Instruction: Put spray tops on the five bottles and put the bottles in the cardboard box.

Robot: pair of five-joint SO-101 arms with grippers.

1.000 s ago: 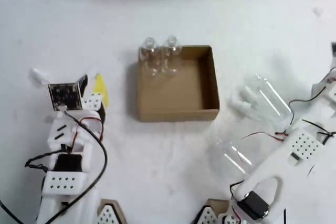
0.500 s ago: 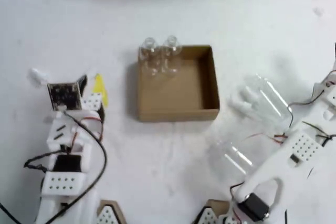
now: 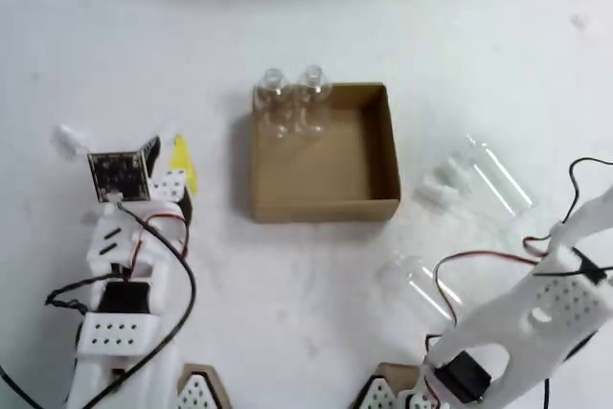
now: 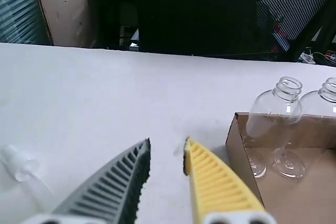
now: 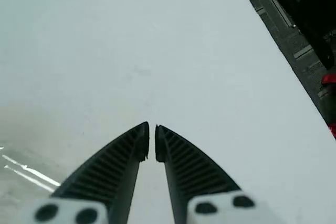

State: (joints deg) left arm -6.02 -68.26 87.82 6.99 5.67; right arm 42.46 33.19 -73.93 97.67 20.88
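The cardboard box point(image 3: 375, 200) lies open at the table's middle. Two clear bottles point(image 3: 273, 102) point(image 3: 311, 98) stand in its far-left corner, and their necks point(image 4: 287, 88) are bare. Two more clear bottles lie on the table to the right of the box, one point(image 3: 493, 174) with white spray tops point(image 3: 442, 184) beside it, the other point(image 3: 421, 284) nearer the front. Another white spray top point(image 3: 69, 139) point(image 4: 16, 163) lies at the far left. My left gripper point(image 4: 167, 148) point(image 3: 165, 152) is open and empty, left of the box. My right gripper point(image 5: 152, 129) is shut on nothing above bare table.
The right arm's white body point(image 3: 536, 318) and its wires cross the front right corner, next to the nearer lying bottle. The left arm point(image 3: 120, 275) fills the front left. Bare white table point(image 3: 316, 26) stretches behind the box to the dark far edge.
The right arm has swung back toward the front right corner, away from the lying bottles. The left arm and the bottles in the box stay put.
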